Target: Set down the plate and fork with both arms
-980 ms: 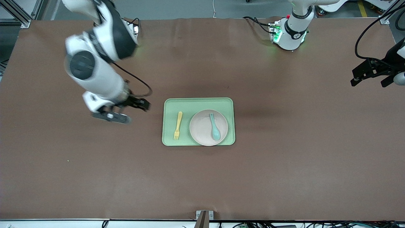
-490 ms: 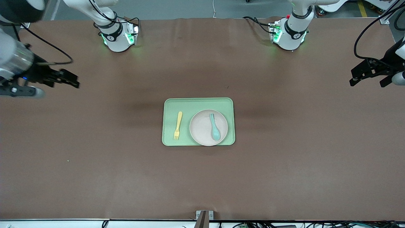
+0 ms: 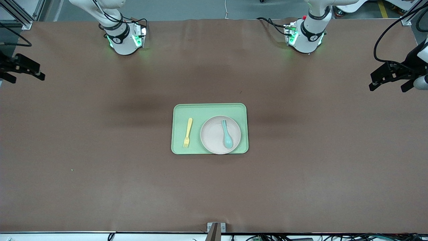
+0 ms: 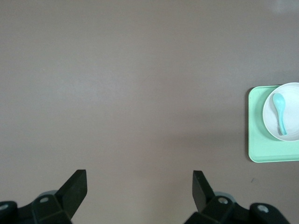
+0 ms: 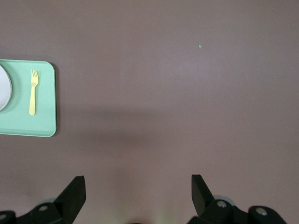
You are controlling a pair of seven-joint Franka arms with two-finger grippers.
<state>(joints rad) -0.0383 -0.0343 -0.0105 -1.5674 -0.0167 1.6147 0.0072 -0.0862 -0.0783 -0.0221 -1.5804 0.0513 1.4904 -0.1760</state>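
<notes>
Plate point(image 3: 215, 135) and fork point(image 3: 188, 133) lie on green tray point(image 3: 209, 108).

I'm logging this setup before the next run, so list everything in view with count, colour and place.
tray: one, light green, middle of the table.
plate: one, pale pinkish, on the tray, toward the left arm's end.
spoon: one, teal, lying in the plate.
fork: one, pale yellow, on the tray beside the plate.
table: one, brown.
left tool: one, black, open, empty, over the table's left-arm end.
right tool: one, black, open, empty, over the right-arm end.
</notes>
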